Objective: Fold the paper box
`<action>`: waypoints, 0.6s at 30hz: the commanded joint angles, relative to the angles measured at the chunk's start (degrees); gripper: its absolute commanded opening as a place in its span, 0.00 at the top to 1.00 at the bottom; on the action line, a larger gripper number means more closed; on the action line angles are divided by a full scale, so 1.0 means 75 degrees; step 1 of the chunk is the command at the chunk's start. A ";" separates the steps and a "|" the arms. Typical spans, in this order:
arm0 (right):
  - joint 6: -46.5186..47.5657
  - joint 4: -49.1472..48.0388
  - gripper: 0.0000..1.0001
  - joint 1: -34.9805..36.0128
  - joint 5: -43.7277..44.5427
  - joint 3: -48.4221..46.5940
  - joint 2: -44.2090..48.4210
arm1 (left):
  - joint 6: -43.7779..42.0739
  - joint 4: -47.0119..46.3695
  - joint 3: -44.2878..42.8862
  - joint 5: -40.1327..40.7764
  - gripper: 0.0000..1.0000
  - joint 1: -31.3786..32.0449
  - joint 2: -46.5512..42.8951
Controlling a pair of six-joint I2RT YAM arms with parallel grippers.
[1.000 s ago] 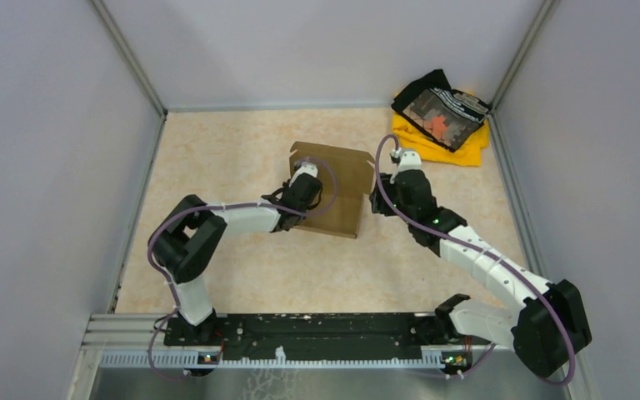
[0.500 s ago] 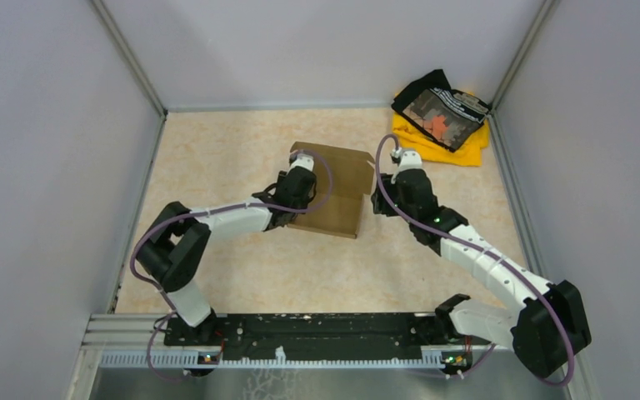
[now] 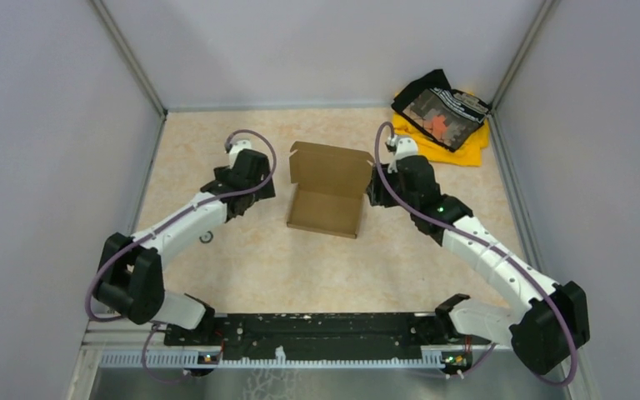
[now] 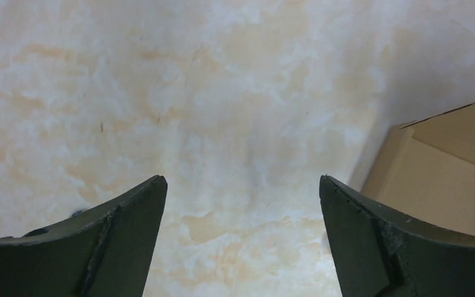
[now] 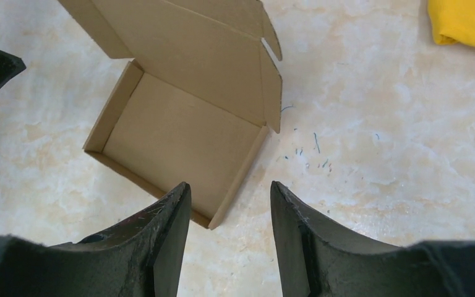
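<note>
The brown paper box (image 3: 325, 208) lies on the marbled floor as a shallow open tray, its lid (image 3: 332, 167) raised at the far side. My left gripper (image 3: 254, 185) hangs left of the box, clear of it. Its jaws are open wide, with only floor between them (image 4: 242, 177), and the box's corner (image 4: 445, 167) shows at the right. My right gripper (image 3: 381, 193) hovers by the box's right side. It is open and holds nothing (image 5: 229, 184). The tray and lid flaps (image 5: 185, 124) lie below and ahead of it.
A yellow and black cloth pile (image 3: 442, 117) lies in the far right corner, and its yellow edge (image 5: 467, 21) also shows in the right wrist view. A small round object (image 3: 206, 237) rests on the floor by the left forearm. Grey walls enclose the floor on three sides.
My left gripper has opened, let go of the box's left side and swung left away from it. The right gripper has risen slightly.
</note>
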State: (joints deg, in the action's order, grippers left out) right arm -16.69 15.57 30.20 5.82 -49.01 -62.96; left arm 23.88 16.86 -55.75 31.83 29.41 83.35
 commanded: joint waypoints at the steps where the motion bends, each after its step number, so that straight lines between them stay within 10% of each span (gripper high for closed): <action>1: 0.0276 0.0206 0.50 -0.0036 -0.0638 -0.0556 -0.0107 | 0.1280 0.1347 0.0236 -0.0378 0.01 -0.0387 -0.0683; 11: 0.0306 0.0342 0.46 -0.0030 -0.1806 -0.0312 -0.0071 | 0.3743 0.3572 0.0290 -0.0105 0.01 -0.1672 -0.1252; 18: 0.0244 0.0230 0.46 -0.0018 -0.2076 -0.0076 0.0032 | 0.3372 0.2334 0.1377 -0.1259 0.01 -0.3049 -0.1309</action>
State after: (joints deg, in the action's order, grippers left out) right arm -15.11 18.92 30.20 -7.40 -50.02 -63.77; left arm 48.25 37.32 -48.21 27.18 11.51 73.43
